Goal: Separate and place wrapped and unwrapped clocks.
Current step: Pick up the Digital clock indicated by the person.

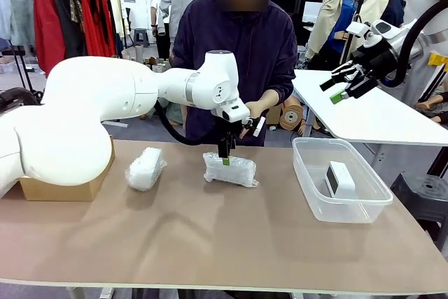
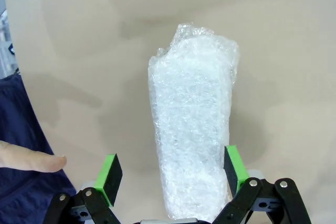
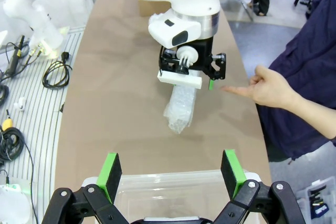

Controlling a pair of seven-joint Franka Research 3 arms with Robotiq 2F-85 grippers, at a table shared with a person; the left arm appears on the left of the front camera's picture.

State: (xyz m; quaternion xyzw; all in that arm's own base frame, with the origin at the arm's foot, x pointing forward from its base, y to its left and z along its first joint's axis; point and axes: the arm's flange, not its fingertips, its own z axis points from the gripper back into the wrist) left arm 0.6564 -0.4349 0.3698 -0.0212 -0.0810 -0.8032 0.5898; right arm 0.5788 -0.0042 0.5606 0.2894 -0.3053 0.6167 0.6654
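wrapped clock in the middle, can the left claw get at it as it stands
Probably yes: the left claw is open right over the wrapped clock, one pad on each side of its end, and the person's pointing finger lies outside the pads.

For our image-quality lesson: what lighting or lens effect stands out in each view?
Front view: soft shadows on the table. Left wrist view: the wrapped clock glints, washed out. Right wrist view: evenly lit, the right gripper looming large.

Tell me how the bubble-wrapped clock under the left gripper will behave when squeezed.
The wrapped clock will probably give first, since loose bubble wrap surrounds it. The glossy film may slip. Lying flat, it seems unlikely to roll.
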